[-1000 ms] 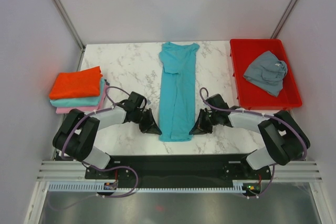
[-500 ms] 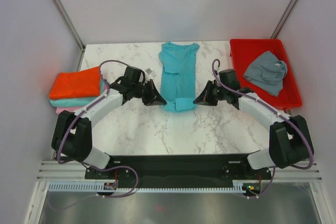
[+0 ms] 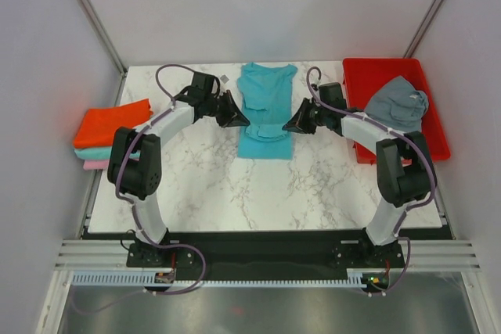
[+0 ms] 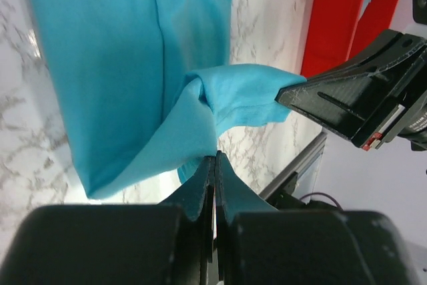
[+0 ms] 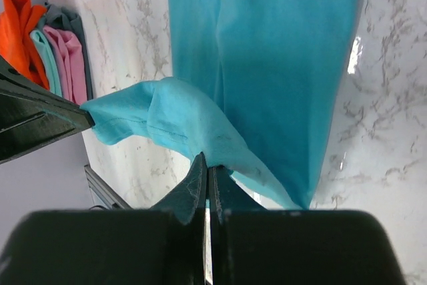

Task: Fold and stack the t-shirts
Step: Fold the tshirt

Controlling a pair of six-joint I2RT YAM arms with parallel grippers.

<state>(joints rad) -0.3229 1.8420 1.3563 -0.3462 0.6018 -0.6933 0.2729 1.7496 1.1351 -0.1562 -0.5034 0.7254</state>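
Left hand [image 3: 237, 120], right hand [image 3: 290, 125] each clamped on turquoise t-shirt [image 3: 266, 91] hem corners. Lifted level, probably to fold toward collar.

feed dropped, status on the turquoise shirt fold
Shut on turquoise shirt hem: left pincer, right pincer. Hem lifted over shirt body. Nothing in the way.

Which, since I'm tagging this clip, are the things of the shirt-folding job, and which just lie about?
Job: turquoise t-shirt, gripped by left hand and right hand; grey t-shirt in the red tray; folded stack, orange-red on top.
Lying about: red tray; marble table.
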